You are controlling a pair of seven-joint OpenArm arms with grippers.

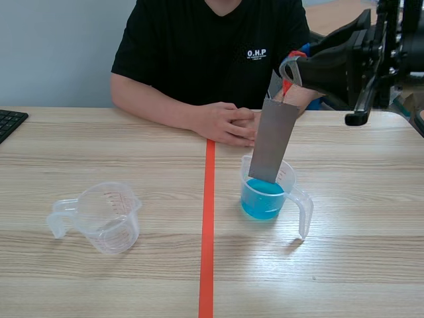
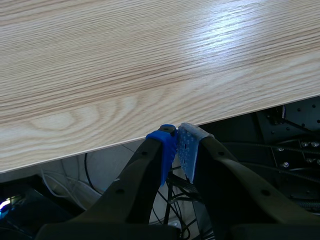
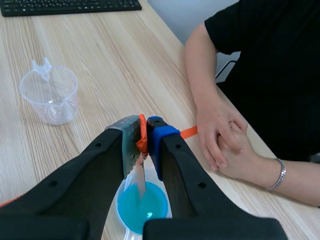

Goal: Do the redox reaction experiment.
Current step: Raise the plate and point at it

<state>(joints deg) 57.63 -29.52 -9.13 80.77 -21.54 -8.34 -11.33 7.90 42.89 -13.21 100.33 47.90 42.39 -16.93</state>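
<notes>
Going across the desk (image 1: 79,152) from the left: a keyboard (image 1: 10,122) corner pokes in at the far side. Next comes an empty clear measuring cup (image 1: 106,217) sitting by itself, handle pointing out to the left. The left fingers (image 2: 162,150) aren't near any of it. They're pressed together on nothing, sitting just off the desk's near edge. An orange tape line (image 1: 209,218) runs down the middle, and a person's clasped hands (image 1: 230,124) rest at the far end of it.

Right of the tape is where it's happening. There's a second cup (image 1: 293,189) with blue liquid (image 1: 262,202) in the bottom, and a grey metal strip (image 1: 273,142) hangs down into it at a slant. The right fingers (image 3: 162,142) are clamped on an orange tab just above the strip's top end. The strip's lower edge is inside the cup, down at the liquid, but I can't tell how deep it's dipped.

What I'd worry about: the strip is long, tilted and held only at the top, and it passes close to the rim. If the arm drifts sideways, I reckon the strip levers against that rim. The light plastic cup then tips or skids, and blue stuff ends up all over the desk, not far from those hands. The grip is also on a small patch, so the strip could swivel or slip and splash in. Pulling it out fast would probably fling drips too.
</notes>
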